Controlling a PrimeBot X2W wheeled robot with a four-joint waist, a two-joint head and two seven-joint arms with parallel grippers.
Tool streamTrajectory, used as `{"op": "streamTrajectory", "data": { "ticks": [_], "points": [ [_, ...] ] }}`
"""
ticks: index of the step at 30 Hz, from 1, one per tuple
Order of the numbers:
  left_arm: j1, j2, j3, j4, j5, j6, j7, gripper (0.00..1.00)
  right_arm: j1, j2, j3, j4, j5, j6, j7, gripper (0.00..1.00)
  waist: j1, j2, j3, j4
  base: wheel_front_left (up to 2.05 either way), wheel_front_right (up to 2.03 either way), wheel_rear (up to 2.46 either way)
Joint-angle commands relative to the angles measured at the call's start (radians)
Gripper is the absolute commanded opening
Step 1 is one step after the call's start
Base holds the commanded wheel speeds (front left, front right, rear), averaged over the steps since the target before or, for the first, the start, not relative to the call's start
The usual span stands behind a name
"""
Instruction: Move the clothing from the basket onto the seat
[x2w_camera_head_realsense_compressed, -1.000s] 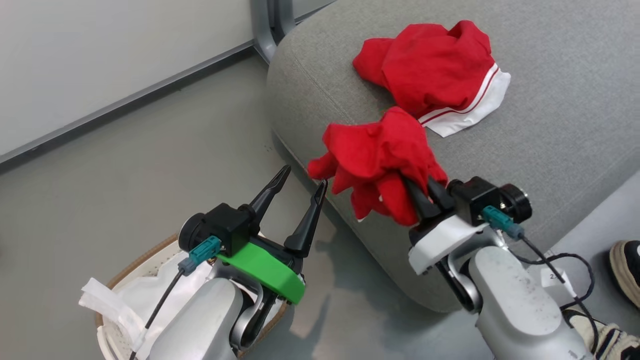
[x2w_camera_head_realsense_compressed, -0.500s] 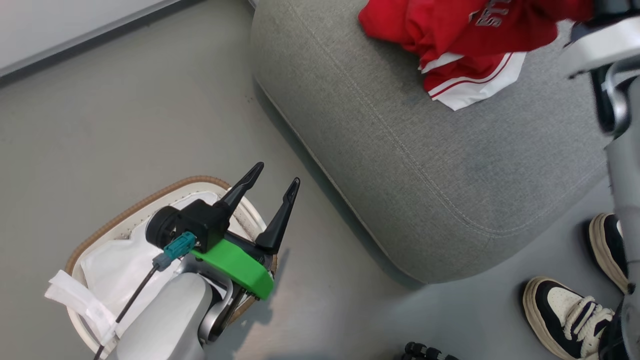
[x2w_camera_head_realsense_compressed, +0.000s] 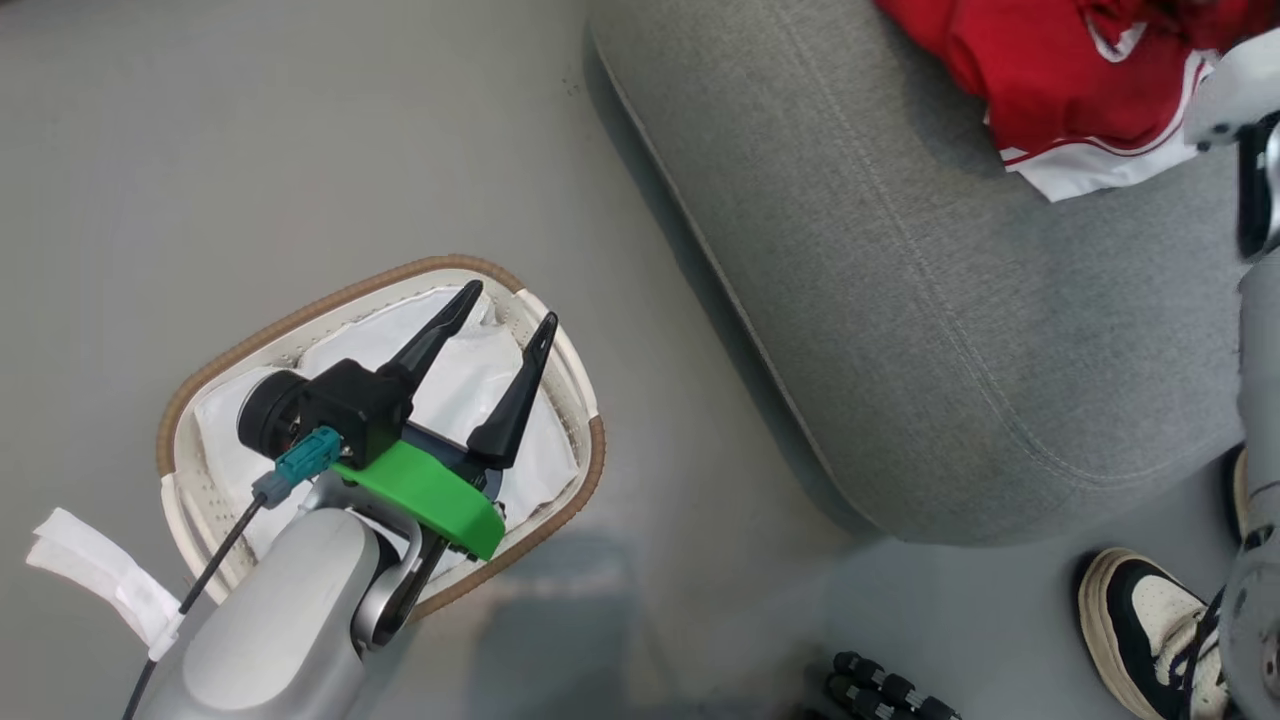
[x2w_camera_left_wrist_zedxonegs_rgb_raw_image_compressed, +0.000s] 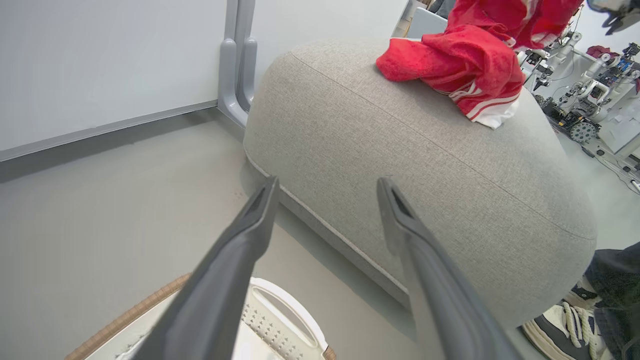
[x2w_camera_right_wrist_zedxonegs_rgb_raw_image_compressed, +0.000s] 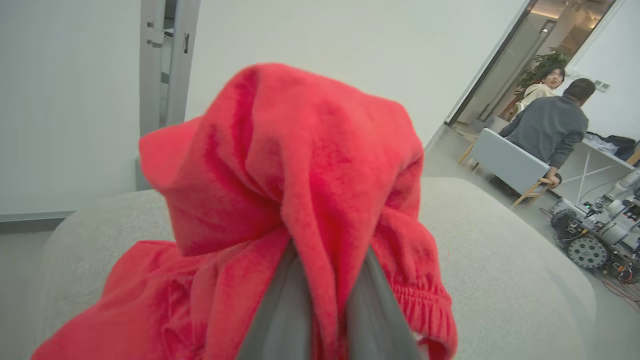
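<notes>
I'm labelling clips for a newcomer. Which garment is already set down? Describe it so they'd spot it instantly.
Start at the big grey seat beside the white basket. On top of it, toward the far side, lies a crumpled red garment. Unlike the other red garment, pinched in the right end effector, it rests on the cushion and ends in a white band with thin red stripes.

Head view tilts down and the whole frame shifts; the basket (x2w_camera_head_realsense_compressed: 330, 300) is now fully in frame. With the held red garment (x2w_camera_right_wrist_zedxonegs_rgb_raw_image_compressed: 300, 175), the right gripper (x2w_camera_right_wrist_zedxonegs_rgb_raw_image_compressed: 327, 300) goes from the seat's (x2w_camera_head_realsense_compressed: 900, 300) near edge to above the striped garment (x2w_camera_head_realsense_compressed: 1060, 90), farther right. The left gripper (x2w_camera_head_realsense_compressed: 509, 306) now reads over the basket's liner (x2w_camera_head_realsense_compressed: 450, 390), possibly parallax only.
</notes>
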Motion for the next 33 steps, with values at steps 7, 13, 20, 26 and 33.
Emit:
{"op": "streamTrajectory", "data": {
  "ticks": [7, 13, 20, 26, 33],
  "points": [
    [0.017, 0.001, 0.065, 0.02, -0.003, -0.003, 0.001, 1.0, 0.13, 0.065, -0.057, 0.046, -0.044, -0.001, -0.014, 1.0, -0.0001, 0.0, 0.008, 0.077, 0.0, 0.0, 0.0],
    [0.058, -0.025, 0.136, 0.031, 0.036, -0.003, 0.001, 1.0, 0.27, 0.103, -0.046, -0.09, 0.016, -0.001, -0.014, 1.0, -0.0001, 0.0, -0.052, 0.099, 0.0, 0.0, 0.0],
    [0.124, -0.068, 0.217, 0.038, 0.074, -0.003, 0.001, 1.0, 0.45, 0.122, 0.017, -0.229, 0.087, -0.001, -0.015, 1.0, -0.0001, 0.0, -0.134, 0.136, 0.0, 0.0, 0.0],
    [0.178, -0.113, 0.304, 0.052, 0.114, -0.003, 0.001, 1.0, 0.551, 0.144, 0.091, -0.298, 0.147, -0.001, -0.015, 1.0, -0.0001, 0.0, -0.2, 0.195, 0.0, 0.0, 0.0],
    [0.231, -0.163, 0.438, 0.087, 0.16, -0.003, 0.001, 1.0, 0.593, 0.157, 0.178, -0.335, 0.197, -0.001, -0.015, 1.0, -0.0001, 0.0, -0.246, 0.284, 0.0, 0.0, 0.0]
  ]
}}
